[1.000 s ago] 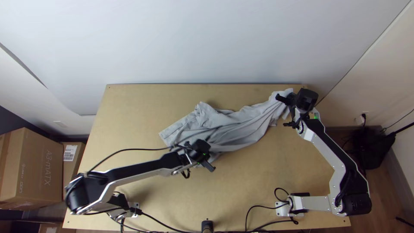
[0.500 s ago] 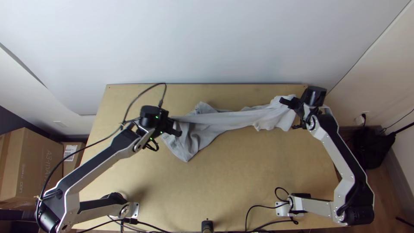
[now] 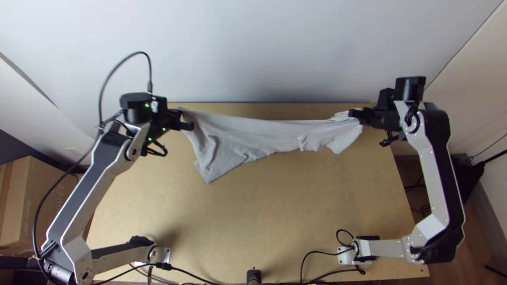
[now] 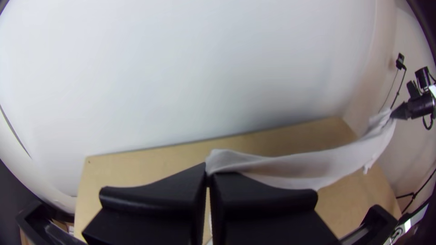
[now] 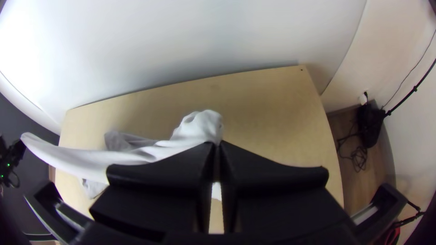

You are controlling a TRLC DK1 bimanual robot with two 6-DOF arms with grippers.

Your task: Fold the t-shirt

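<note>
Shirt (image 3: 253,134) hangs stretched lengthwise: the left gripper (image 3: 186,122) clenches one end, fingers closed on the cloth; the right gripper (image 3: 357,114) clenches the other, equally closed.

Top view, box at my left, between eight and nine o'clock: brown cardboard (image 3: 13,211). Large lettering (image 3: 62,196) on its side, turned so it reads from twelve down toward six. I make out "A3-MA"; whatever follows sits behind my left arm (image 3: 87,184). Smaller print (image 3: 26,206) on the same side, toward nine o'clock of the big letters, in two bits, one nearer twelve, one nearer six. Too small for me to read with certainty.
</note>
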